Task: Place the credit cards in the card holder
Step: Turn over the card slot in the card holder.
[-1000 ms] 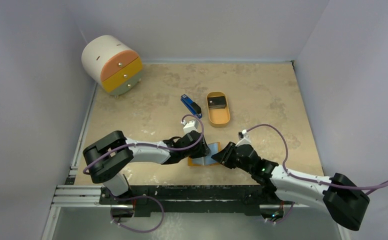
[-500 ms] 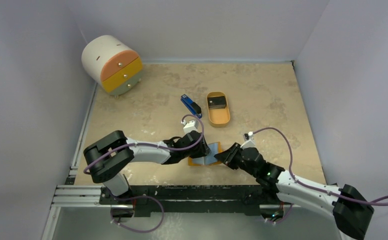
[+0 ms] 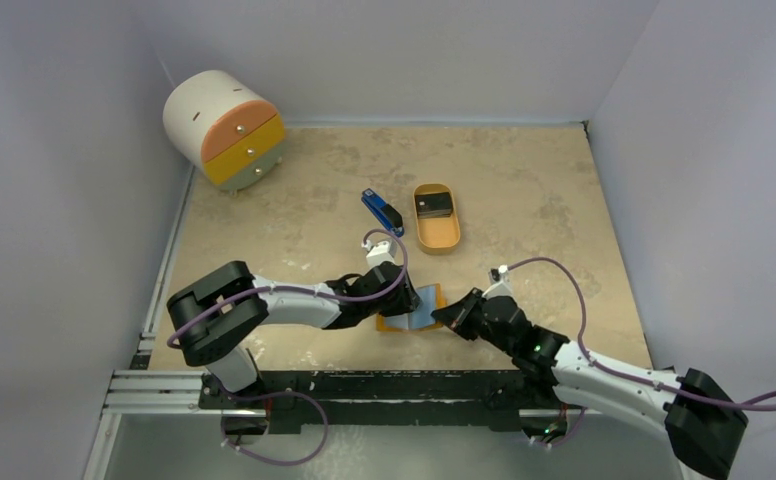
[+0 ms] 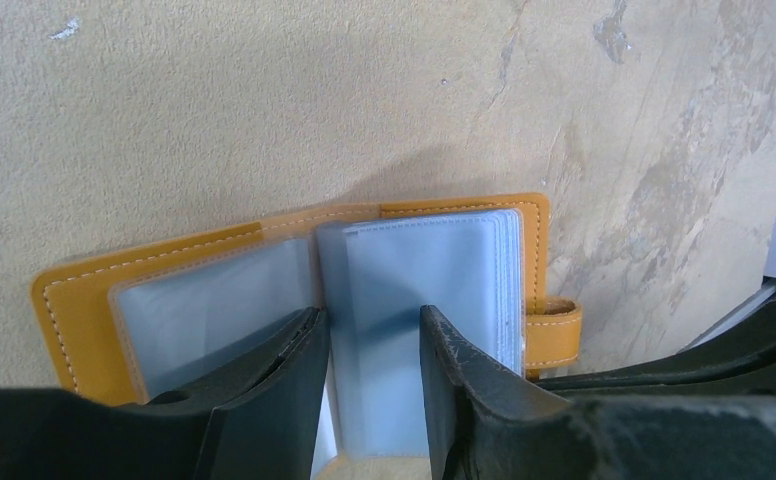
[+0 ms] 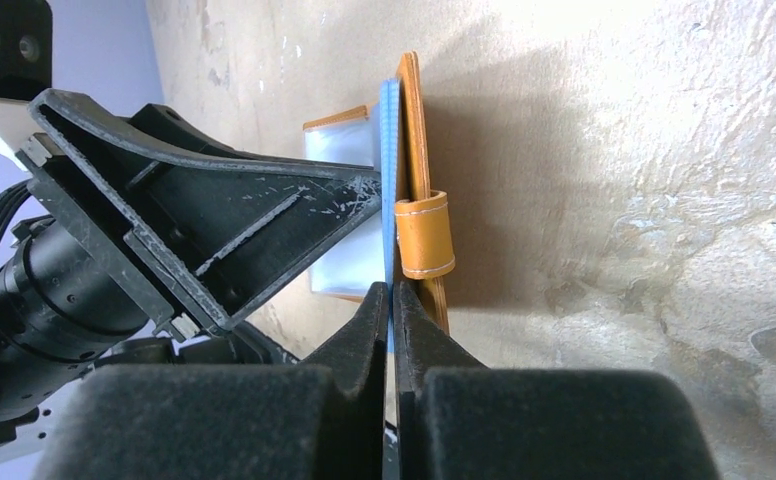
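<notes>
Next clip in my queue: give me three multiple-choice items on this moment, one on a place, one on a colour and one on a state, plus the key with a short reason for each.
1. Where does the dark card lie?
A. In the oval orange tray
B. On top of the drawer unit
C. Propped against the back wall

2. What colour is the cover of the card holder?
A. Green
B. Orange
C. White

3. What state is the card holder in?
A. Snapped shut
B. Lying open on the table
C. Standing upright on its edge

Key:
1 A: the top view shows the dark card inside the tray's rim.
2 B: the left wrist view shows a stitched orange cover.
3 B: its plastic sleeves are exposed and the strap is unfastened.
</notes>
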`<state>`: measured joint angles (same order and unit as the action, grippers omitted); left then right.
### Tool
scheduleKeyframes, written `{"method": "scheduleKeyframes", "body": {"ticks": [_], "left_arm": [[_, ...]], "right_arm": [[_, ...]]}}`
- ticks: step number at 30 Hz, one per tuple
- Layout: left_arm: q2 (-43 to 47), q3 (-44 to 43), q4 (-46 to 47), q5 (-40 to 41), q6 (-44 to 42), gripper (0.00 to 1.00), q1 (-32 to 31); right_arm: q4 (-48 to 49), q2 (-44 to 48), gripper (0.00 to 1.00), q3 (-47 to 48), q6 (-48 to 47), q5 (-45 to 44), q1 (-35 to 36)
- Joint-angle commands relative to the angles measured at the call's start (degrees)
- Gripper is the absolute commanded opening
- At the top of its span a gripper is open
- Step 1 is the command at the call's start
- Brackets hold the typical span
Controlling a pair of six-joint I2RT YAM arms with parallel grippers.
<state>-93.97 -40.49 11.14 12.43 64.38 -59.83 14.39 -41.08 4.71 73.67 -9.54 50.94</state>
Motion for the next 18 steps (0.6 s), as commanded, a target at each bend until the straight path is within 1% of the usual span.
{"method": "scheduleKeyframes", "body": {"ticks": [1,3,7,9,18], "left_arm": [[-0.5,1.4,-0.8,1.4,-0.2,0.39,-0.3],[0.1,1.5,-0.9,1.4,-0.2,0.41,-0.3],[3.1,2.5,0.2,1.5,0.3,0.53,-0.3],[4.6,2.6,0.5,1.4,0.4,0.56,-0.3],[5.0,2.1,1.8,-0.4,-0.2,0.62,-0.4]], "right_arm": [[0.9,0.7,0.0,-0.7,0.9,-2.0,-0.1],[0.8,0.7,0.0,-0.8,0.7,-2.0,0.0],[1.1,0.9,0.0,-1.1,0.7,-1.8,-0.1],[1.0,1.0,0.0,-1.0,0.5,-1.8,0.0],[1.9,-0.3,0.0,-0.5,0.0,-1.4,-0.1]]}}
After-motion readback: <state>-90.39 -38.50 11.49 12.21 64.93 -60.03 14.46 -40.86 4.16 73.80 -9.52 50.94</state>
